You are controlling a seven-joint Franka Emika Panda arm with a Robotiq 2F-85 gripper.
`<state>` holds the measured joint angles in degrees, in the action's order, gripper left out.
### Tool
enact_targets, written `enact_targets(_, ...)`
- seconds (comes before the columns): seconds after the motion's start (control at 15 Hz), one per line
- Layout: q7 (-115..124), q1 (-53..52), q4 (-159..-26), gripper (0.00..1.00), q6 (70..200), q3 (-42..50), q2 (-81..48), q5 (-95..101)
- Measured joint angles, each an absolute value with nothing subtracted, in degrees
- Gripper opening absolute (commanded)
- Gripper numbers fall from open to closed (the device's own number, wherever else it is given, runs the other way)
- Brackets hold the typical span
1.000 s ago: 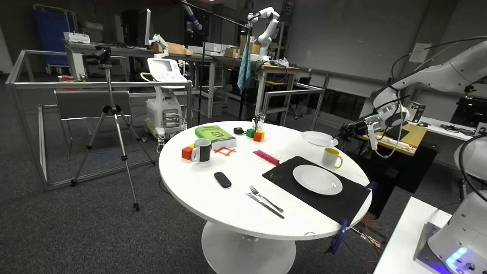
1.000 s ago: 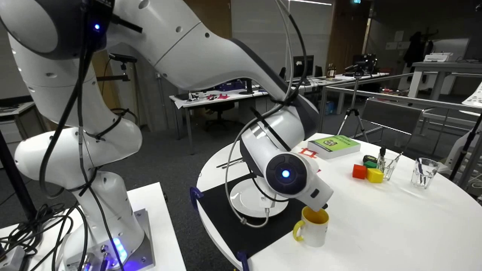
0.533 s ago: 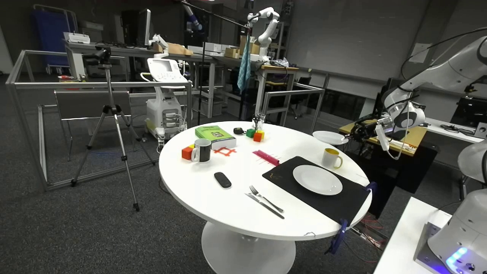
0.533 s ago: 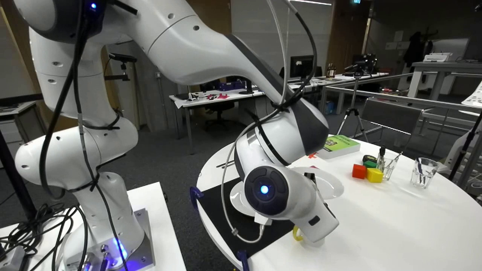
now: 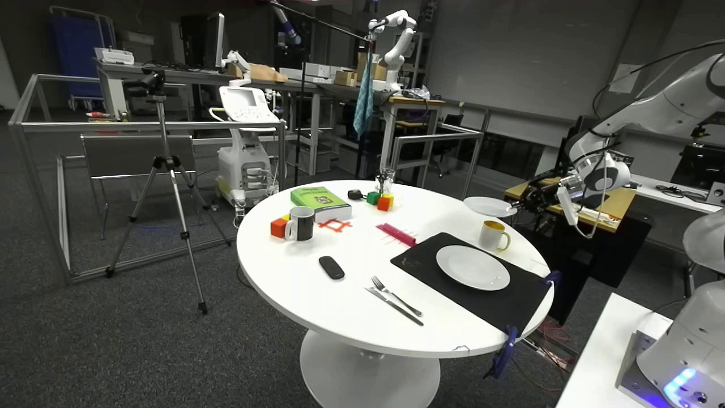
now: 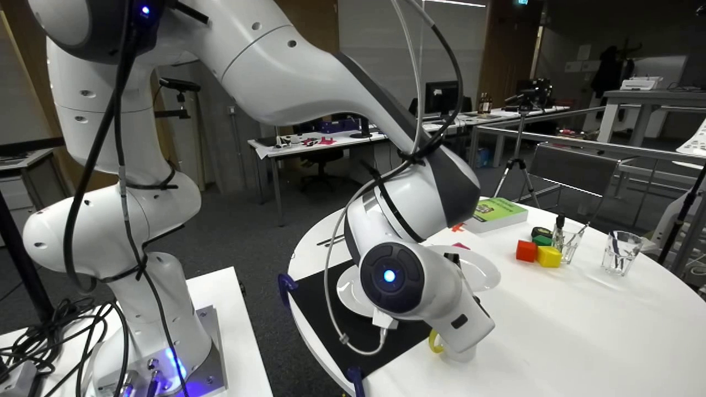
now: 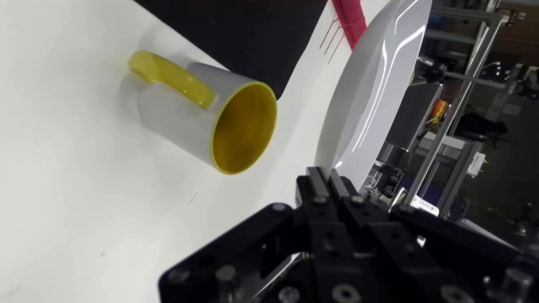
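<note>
Wrist view gives us the tool [image 7: 328, 179] drawn narrow, its two fingertips pinching the edge of a white plate [image 7: 370, 97]; left of that plate, and apart from it, a white mug [image 7: 179, 113] with a yellow inside stands on the worktop [image 7: 76, 185], just beside a black mat [image 7: 252, 29]. In both exterior views we see the held plate up off the worktop, and a second plate [image 5: 473, 266] lying flat on the mat, with a fork [image 5: 396, 296] and a knife [image 5: 395, 306] to its left; the wrist view shows us none of these last three. In an exterior view we also find, at the left, a black-and-white mug [image 5: 306, 228], which our remaining views leave out. In an exterior view the arm [image 6: 413, 198] covers most of the tool and leaves little of the yellow-lined mug beyond its handle and base, but we get a yellow block [image 6: 549, 257] almost whole, hardly in sight elsewhere, just beside a red block [image 6: 526, 251]
</note>
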<state>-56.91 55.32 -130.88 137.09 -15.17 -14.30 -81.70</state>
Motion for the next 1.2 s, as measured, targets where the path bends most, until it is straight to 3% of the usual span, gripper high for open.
enact_targets(0.67,-55.8,35.1,-129.6,0.01,137.1,5.9,-15.9,-86.1)
enact_targets(1.2,-49.7,27.8,-124.4,0.01,137.1,14.2,-19.7,-91.3)
